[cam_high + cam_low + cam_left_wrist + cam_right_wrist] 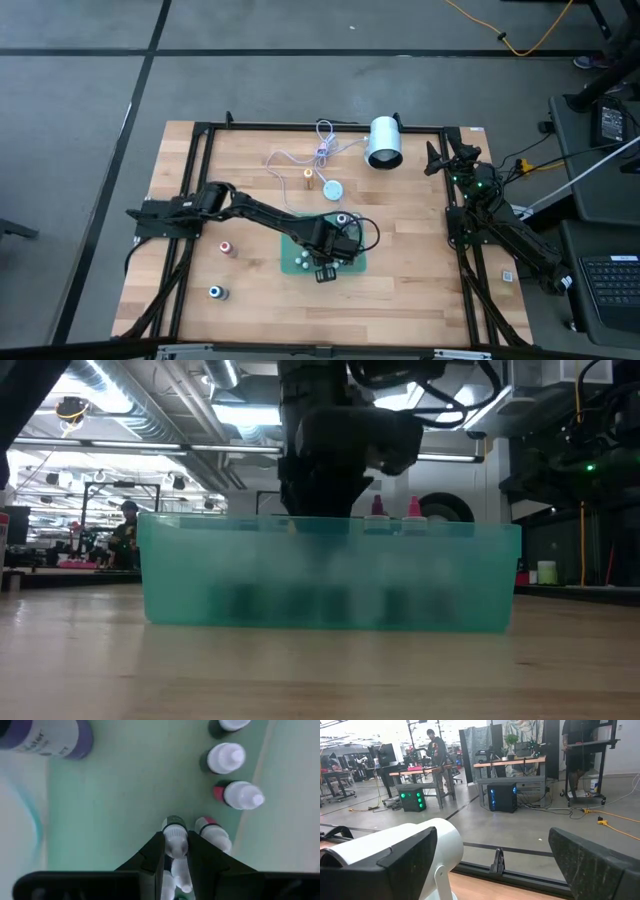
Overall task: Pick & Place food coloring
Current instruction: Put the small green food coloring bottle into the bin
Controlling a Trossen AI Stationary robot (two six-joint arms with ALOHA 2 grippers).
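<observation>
- Your left gripper (176, 851) is part open at a food coloring bottle (174, 836), inside the green tray (355, 262).
- It's light, slick plastic; grip the body, not the tapered cap.
- Your right gripper (490, 865), jaws apart, waits at the worktop's (420, 290) edge.

Two dark, matte-black jointed arms are seen in the high view, the left arm (250, 210) running from the left-centre of the frame and the right arm (505, 230) at the right edge, where small green indicator lights are lit near its upper joint. Thin black cables are looped beside the left arm's wrist housing. The right gripper's fingers (592, 865) are shown as broad, flat, black plates with a rough, grainy surface, while the left gripper's fingers (152, 857) taper to smooth black wedges.
</observation>
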